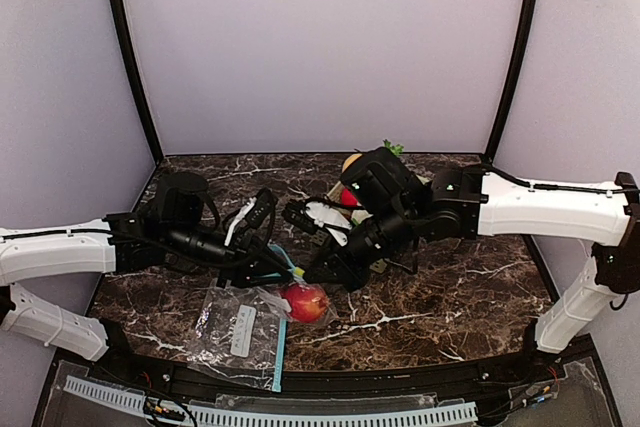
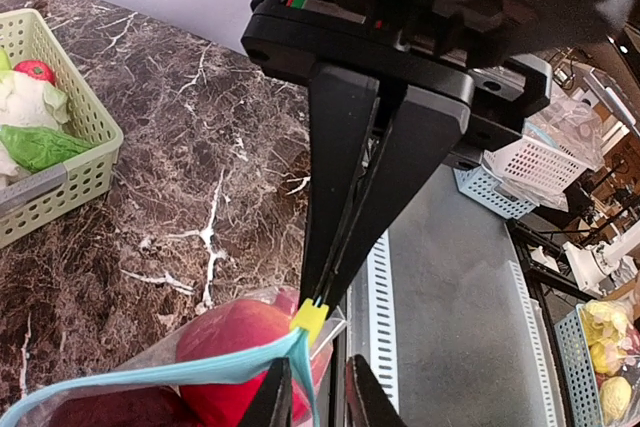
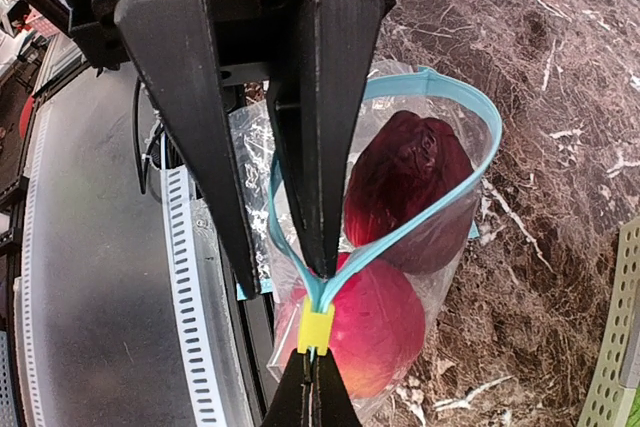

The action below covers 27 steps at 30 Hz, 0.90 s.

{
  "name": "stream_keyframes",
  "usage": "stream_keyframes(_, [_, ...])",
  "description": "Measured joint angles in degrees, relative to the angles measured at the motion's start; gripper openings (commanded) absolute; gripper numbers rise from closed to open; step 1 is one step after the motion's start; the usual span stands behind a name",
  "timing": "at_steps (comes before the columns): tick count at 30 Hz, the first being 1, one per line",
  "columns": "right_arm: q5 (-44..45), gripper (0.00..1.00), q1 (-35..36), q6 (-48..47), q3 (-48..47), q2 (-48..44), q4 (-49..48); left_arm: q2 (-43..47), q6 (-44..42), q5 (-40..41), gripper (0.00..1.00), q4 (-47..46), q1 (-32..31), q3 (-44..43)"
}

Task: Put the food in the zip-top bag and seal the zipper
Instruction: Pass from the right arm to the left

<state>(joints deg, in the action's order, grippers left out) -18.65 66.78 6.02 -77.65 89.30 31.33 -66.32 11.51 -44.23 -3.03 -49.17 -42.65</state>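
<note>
- Near and left of centre on the worktop (image 1: 450,287) lies the zip-top bag (image 1: 215,317). The far end of its zipper edge is held up where the two arms meet.
- The left gripper (image 2: 318,399) has its fingers a little apart, one on each side of the bag's top edge, just beside the yellow slider (image 3: 315,331). I can't see it pinching anything yet.
- The blue zipper (image 3: 470,107) gapes in a wide loop, so the bag is unsealed.
- Two pieces of the food sit inside the bag: a red apple (image 3: 375,332) by the slider and a darker red piece (image 3: 410,182) behind it.
- The right gripper (image 3: 315,387) is clamped on the end of the zipper, right at the slider.
- Farther right and toward the back, the pale green basket (image 2: 80,172) holds more food. There is a cauliflower (image 2: 25,102), something red and a green leaf.
- To my eye this is either the start of sealing or a steadying of the mouth for another piece. I can't say which.
- For sealing, I'd judge one gripper must hold the bag end firmly while the other draws the slider straight along the track, so the plastic doesn't bunch. If the rest of the food is meant to go in, that comes first.
</note>
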Motion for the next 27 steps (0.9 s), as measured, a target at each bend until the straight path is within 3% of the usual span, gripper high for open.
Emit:
stream_keyframes(3, [0.00,0.00,-0.22,-0.02,0.00,0.00,0.09,0.00,-0.57,1.09,0.02,1.07,-0.24,0.04])
stream_keyframes(7, [0.09,0.00,-0.42,0.00,0.02,0.00,0.20,0.02,-1.01,3.13,0.01,2.05,-0.52,0.24])
stream_keyframes(10, [0.50,0.15,-0.46,0.26,0.35,-0.02,-0.26,0.92,-0.42,4.94,0.01,0.94,-0.61,1.46])
stream_keyframes(12, [0.76,0.37,-0.48,0.81,1.07,-0.48,-0.90,2.10,0.55,6.10,0.01,0.02,-0.63,2.86])
stream_keyframes(14, [1.09,0.51,-0.55,1.97,2.40,-1.60,-1.55,3.52,1.92,7.39,0.01,-1.53,-0.63,4.68])
stream_keyframes(16, [1.60,0.57,-0.57,3.19,4.22,-3.32,-2.93,4.61,3.65,8.26,0.01,-3.15,-0.61,5.95])
stream_keyframes(21, [3.26,0.57,-0.79,7.58,10.56,-9.27,-9.20,6.14,7.04,9.22,0.01,-7.76,-0.61,7.37])
stream_keyframes(27, [6.51,0.47,-0.83,12.48,12.24,-10.62,-14.60,6.62,8.90,9.27,0.01,-10.12,-0.63,7.63])
